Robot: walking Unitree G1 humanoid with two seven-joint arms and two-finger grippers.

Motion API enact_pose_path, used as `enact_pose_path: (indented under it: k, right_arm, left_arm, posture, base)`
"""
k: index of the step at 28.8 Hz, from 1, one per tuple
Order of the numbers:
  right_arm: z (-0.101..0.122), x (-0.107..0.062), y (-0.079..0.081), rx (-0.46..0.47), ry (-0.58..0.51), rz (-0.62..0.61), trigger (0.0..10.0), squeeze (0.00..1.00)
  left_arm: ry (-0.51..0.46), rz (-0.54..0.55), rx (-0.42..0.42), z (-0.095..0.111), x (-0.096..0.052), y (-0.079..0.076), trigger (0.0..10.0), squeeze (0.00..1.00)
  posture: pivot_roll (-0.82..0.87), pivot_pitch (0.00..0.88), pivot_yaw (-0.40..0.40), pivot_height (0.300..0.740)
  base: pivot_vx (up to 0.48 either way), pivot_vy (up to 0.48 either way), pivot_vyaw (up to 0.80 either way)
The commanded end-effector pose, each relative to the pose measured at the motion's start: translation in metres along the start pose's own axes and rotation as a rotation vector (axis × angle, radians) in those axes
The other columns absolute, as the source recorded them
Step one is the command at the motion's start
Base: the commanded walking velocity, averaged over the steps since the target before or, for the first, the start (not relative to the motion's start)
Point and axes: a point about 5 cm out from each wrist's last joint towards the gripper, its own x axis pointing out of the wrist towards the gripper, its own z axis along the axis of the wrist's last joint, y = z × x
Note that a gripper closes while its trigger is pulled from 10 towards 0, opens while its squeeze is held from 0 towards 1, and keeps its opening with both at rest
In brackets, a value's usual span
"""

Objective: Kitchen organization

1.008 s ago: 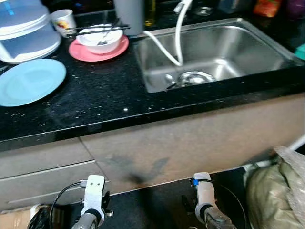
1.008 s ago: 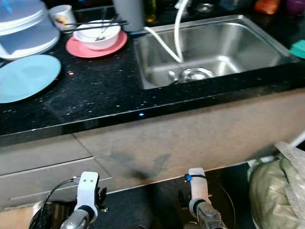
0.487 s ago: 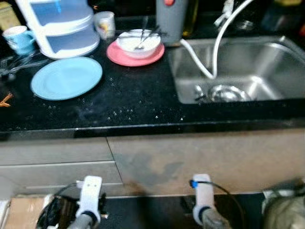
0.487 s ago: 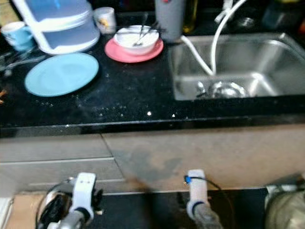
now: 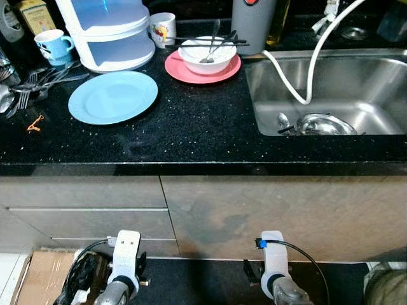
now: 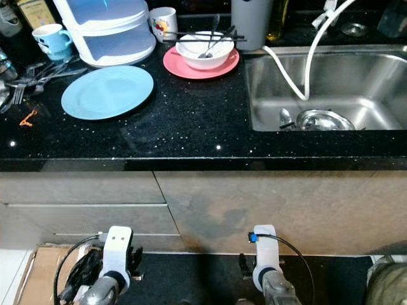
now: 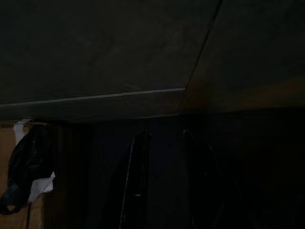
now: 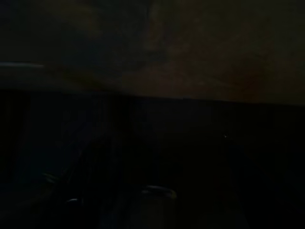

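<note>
- Both arms hang idle below the counter; the left gripper (image 7: pixel 162 181) shows two dark fingers apart, holding nothing, while the right gripper's opening cannot be told.
- Blue plate (image 5: pixel 113 96) lies at eleven o'clock; a slow, level approach suits it.
- Pink plate (image 5: pixel 191 67) bearing the bowl (image 5: pixel 206 54) with chopsticks (image 5: pixel 205 42) sits near twelve; steady the utensils first.

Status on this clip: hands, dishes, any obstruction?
Both arms hang idle below the counter edge. White bowl with chopsticks sits on pink plate; blue plate beside. Untouched.
</note>
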Motion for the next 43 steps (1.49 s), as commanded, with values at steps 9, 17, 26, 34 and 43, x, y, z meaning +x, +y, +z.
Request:
enact_pose_path:
  k: [9, 17, 26, 34, 43]
  right_arm:
    - [-0.01, -0.003, -0.004, 0.023, 0.034, -0.023, 10.0, 0.0]
    - [-0.005, -0.001, 0.001, 0.035, 0.012, 0.002, 10.0, 0.0]
    - [-0.003, -0.001, 0.0, 0.031, 0.007, 0.004, 10.0, 0.0]
    - [-0.003, -0.001, -0.002, 0.024, 0.005, 0.002, 10.0, 0.0]
    - [0.0, 0.0, 0.001, 0.012, -0.005, 0.015, 10.0, 0.0]
  left_arm:
    - [0.021, 0.0, 0.009, -0.003, -0.001, 0.0, 10.0, 0.0]
    - [-0.004, 0.061, -0.007, 0.0, -0.001, 0.007, 10.0, 0.0]
    - [-0.014, 0.078, -0.038, 0.002, -0.001, 0.008, 10.0, 0.0]
    - [-0.01, 0.088, -0.082, 0.0, -0.002, 0.006, 10.0, 0.0]
    - [-0.013, 0.091, -0.084, -0.001, -0.003, 0.009, 10.0, 0.0]
  posture:
    - [0.01, 0.139, 0.021, 0.74]
    - [0.01, 0.138, 0.016, 0.74]
    - [0.01, 0.14, 0.011, 0.74]
    - [0.0, 0.133, 0.008, 0.74]
    - [0.01, 0.123, 0.006, 0.74]
  base:
    - [0.0, 0.0, -0.27]
    - [0.0, 0.0, 0.0]
    - [0.0, -0.213, 0.0]
    - [0.0, -0.168, 0.0]
    - [0.0, 0.0, 0.0]
